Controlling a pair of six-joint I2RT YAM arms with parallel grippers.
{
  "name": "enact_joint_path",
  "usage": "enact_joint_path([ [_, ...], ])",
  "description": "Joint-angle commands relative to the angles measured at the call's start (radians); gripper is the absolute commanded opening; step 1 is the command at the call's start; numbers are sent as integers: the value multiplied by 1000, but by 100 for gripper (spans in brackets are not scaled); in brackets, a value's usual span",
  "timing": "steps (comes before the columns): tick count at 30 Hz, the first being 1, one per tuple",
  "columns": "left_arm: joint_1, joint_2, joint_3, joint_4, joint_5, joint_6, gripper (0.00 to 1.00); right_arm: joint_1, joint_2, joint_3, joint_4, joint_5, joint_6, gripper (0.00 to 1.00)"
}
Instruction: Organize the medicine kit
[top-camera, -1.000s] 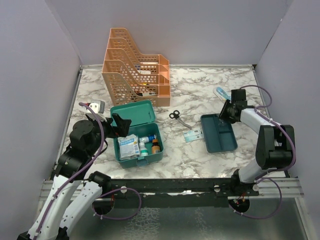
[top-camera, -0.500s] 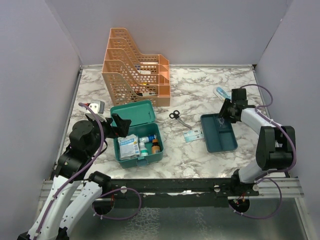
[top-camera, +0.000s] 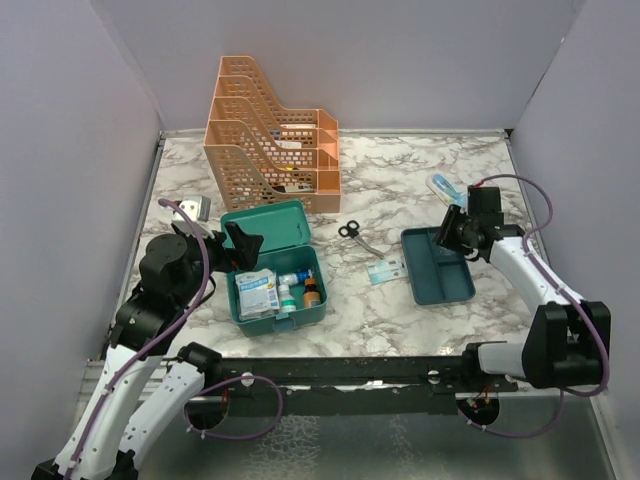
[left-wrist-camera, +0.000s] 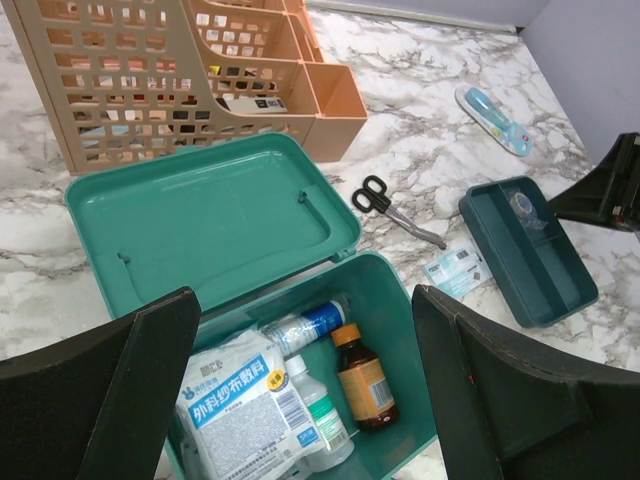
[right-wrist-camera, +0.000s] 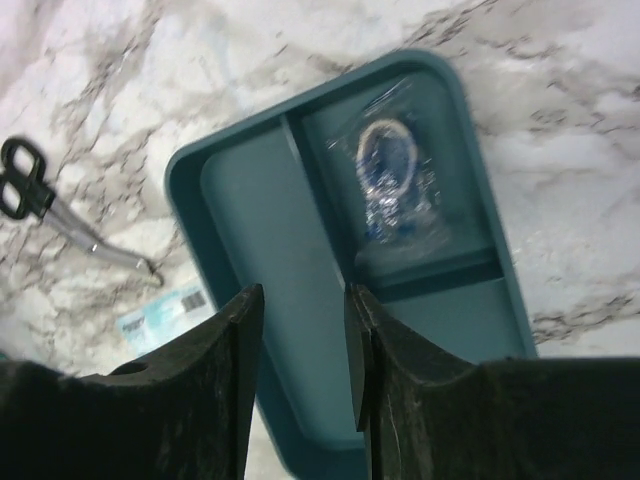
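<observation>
Top external view: the medicine kit is seen on the marble table before the left arm, with its lid laid back flat toward the orange file rack. In the open box a white-and-blue gauze packet, a clear bottle with a white cap, a brown bottle with an orange cap and a blue-and-white tube are packed side by side. The matching divided tray is set well apart to the right, and a clear-wrapped roll is held in its far compartment. Scissors and a small printed packet are found between box and tray. The left gripper is spread wide and empty above the box's left edge. The right gripper is held over the tray's far end, its fingers parted by a narrow gap with nothing grasped.
</observation>
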Motion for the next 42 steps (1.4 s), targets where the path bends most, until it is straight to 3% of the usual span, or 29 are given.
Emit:
enact_joint_path([
  [1,3,20,56,58,-8,-7,91,55,-108,-47,-37,-83,21,38],
  [12,3,-4,39,103,-18,-14,91,361,-150,-95,61,-8,173,38],
  [19,3,-25,11,140,20,-60,91,507,48,-4,154,86,212,39],
  [28,3,-22,-4,177,80,-91,91,615,306,93,137,159,250,39],
  [36,3,-32,-21,168,76,-80,91,660,342,8,106,120,258,39],
  [42,3,-31,-23,168,73,-70,91,684,283,-73,55,70,246,39],
])
